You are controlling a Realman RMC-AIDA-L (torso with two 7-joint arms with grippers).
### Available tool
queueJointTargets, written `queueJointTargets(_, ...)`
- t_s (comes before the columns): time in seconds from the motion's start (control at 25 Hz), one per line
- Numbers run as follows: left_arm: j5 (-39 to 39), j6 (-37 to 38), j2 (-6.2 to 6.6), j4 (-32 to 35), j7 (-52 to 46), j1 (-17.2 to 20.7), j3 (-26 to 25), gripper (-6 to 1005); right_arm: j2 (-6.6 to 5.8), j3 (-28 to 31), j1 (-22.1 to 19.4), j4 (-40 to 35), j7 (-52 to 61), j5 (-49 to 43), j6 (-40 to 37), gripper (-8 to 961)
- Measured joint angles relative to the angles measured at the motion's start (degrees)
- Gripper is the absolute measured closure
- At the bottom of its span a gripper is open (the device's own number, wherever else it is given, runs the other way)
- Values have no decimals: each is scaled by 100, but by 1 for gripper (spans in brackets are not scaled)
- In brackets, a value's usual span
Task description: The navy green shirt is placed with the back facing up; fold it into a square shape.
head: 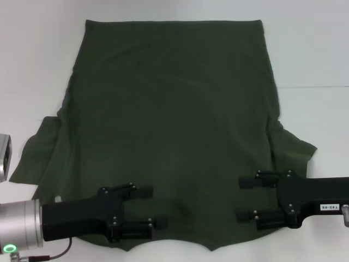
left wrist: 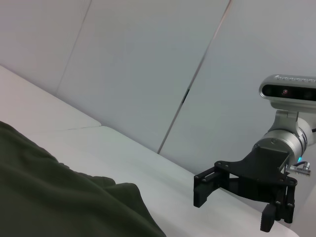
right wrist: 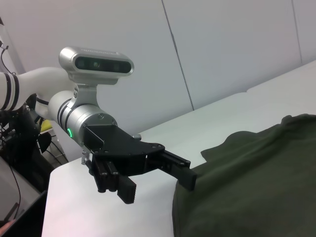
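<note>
The navy green shirt (head: pixel 172 125) lies spread flat on the white table, plain side up, with its hem at the far edge and its sleeves out to both sides. My left gripper (head: pixel 154 206) hovers over the near left part of the cloth, open, fingers pointing right. My right gripper (head: pixel 242 198) hovers over the near right part, open, fingers pointing left. Neither holds anything. The left wrist view shows the shirt (left wrist: pixel 49 197) and the right gripper (left wrist: pixel 234 207) beyond it. The right wrist view shows the shirt (right wrist: pixel 256 182) and the left gripper (right wrist: pixel 155 183) at its edge.
White table (head: pixel 316 54) surrounds the shirt, with a seam line running across on the right. The shirt's near edge lies close to the table's front. A grey camera housing (head: pixel 4 155) shows at the left border.
</note>
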Motion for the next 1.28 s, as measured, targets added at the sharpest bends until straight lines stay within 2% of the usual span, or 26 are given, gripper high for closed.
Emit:
queueJointTargets(0.56,-78,-15,-1,-62,-25,10,-37,79,7,71,4,67,6,47,-17,73)
queueJointTargets(0.72,-265,-143,0,-77,-173,-8,-567,78,37,138,-28,69,8,163,-19,74)
queueJointTargets(0.88,-324,-753,38,-87,-509,-53,-1110,78,48,150,-34,148,66,272,-25,74)
queueJointTargets(1.16,-422,-2089,98,-88,-852,-61,-1371,79,182,149,89,168,269,280,3,74)
queueJointTargets(1.28,-586,-2670,112,-88,-1048,-61,-1427,79,200,150,171,252,281,280,44,74)
